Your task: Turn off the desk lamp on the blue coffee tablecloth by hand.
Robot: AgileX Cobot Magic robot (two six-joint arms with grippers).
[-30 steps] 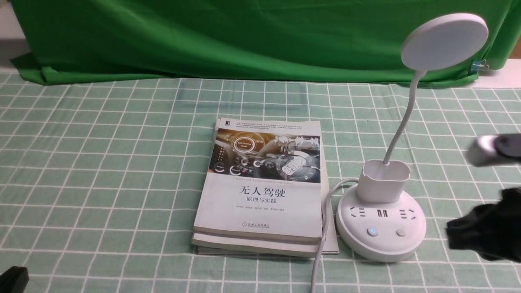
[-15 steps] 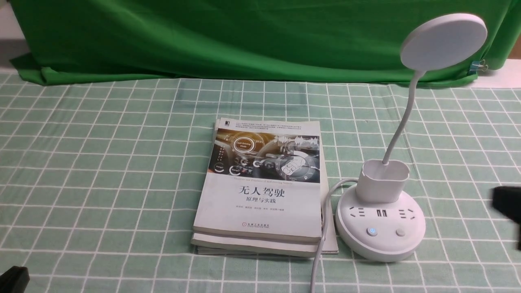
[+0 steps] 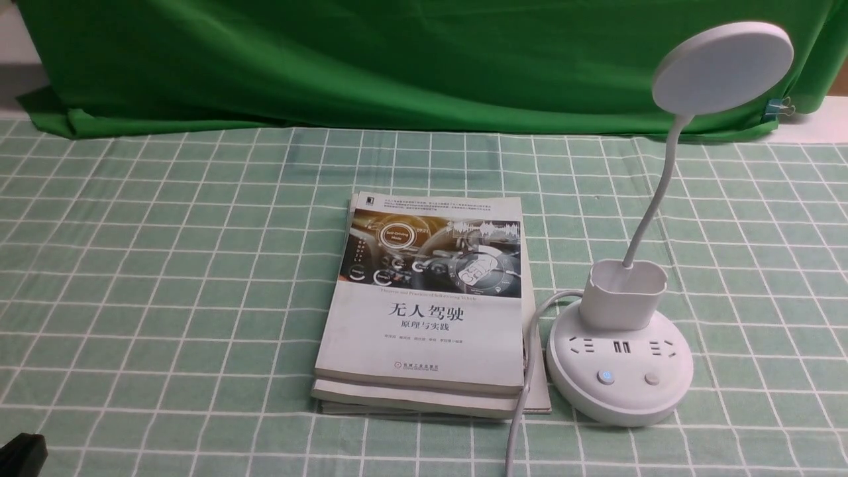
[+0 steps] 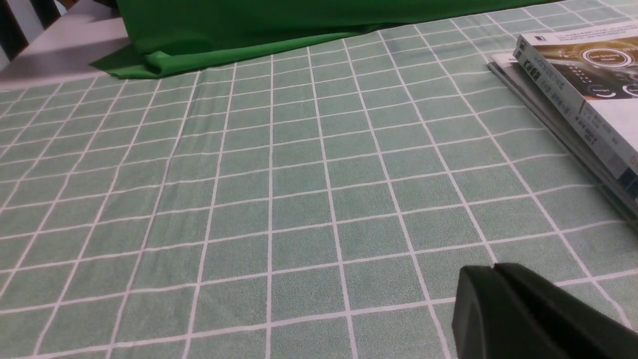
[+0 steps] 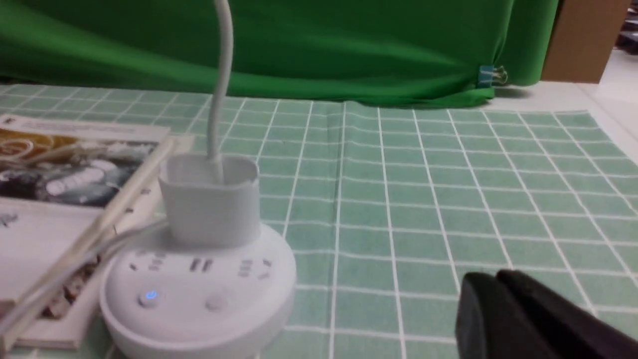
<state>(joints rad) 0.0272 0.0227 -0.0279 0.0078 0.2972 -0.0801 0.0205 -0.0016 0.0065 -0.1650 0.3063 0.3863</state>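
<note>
Your right gripper sits clenched, empty, low over the tablecloth, well apart from the desk lamp.

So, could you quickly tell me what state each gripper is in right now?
Left gripper: shut, holding nothing.
Right gripper: shut, holding nothing, apart from the desk lamp.
</note>
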